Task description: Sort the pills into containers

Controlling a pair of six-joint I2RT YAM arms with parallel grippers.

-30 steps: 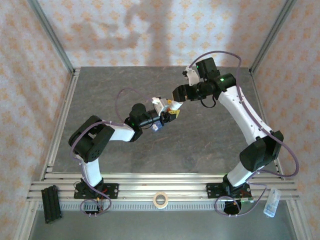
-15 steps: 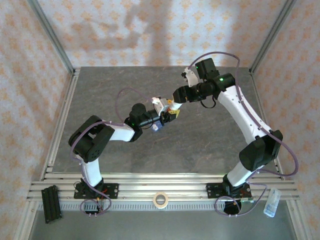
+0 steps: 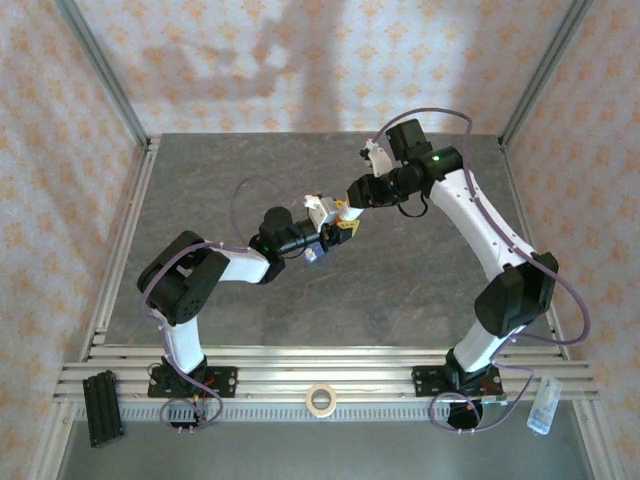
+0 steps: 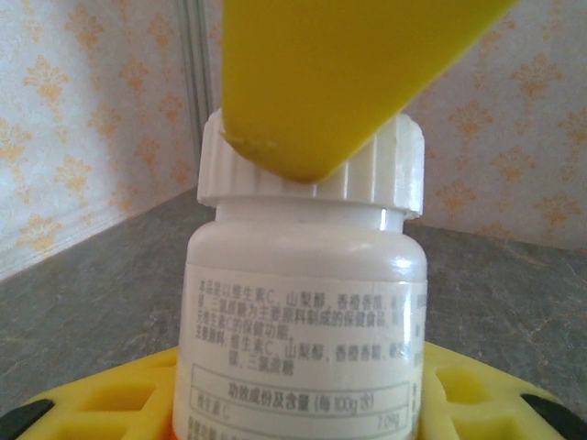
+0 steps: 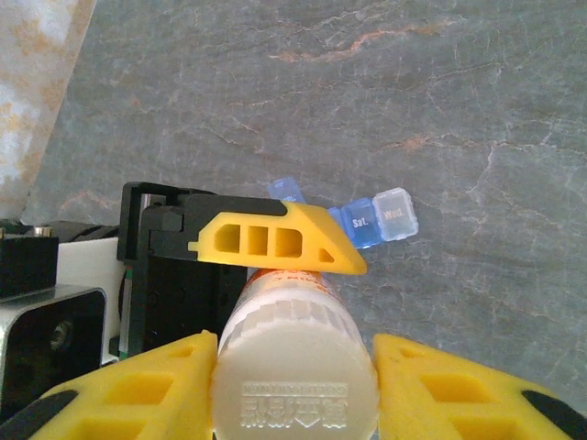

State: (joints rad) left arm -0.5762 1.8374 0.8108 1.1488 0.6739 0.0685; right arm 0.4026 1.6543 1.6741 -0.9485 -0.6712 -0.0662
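Left pincer (image 4: 298, 408) is clamped on the white bottle (image 4: 303, 302), and right pincer (image 5: 293, 394) is narrowed onto its cap (image 5: 292, 362), fingers pressed to both sides! The containers (image 5: 371, 218), a translucent blue strip with one clear end, lie flat on the grey, stone-veined worktop (image 5: 459, 110) at seven o'clock from the cap. The danger: that body is smooth, glossy plastic, so a twist could spin it in the left grip. The ribbed cap bites better. A jerky release could scatter pills wide of the strip.
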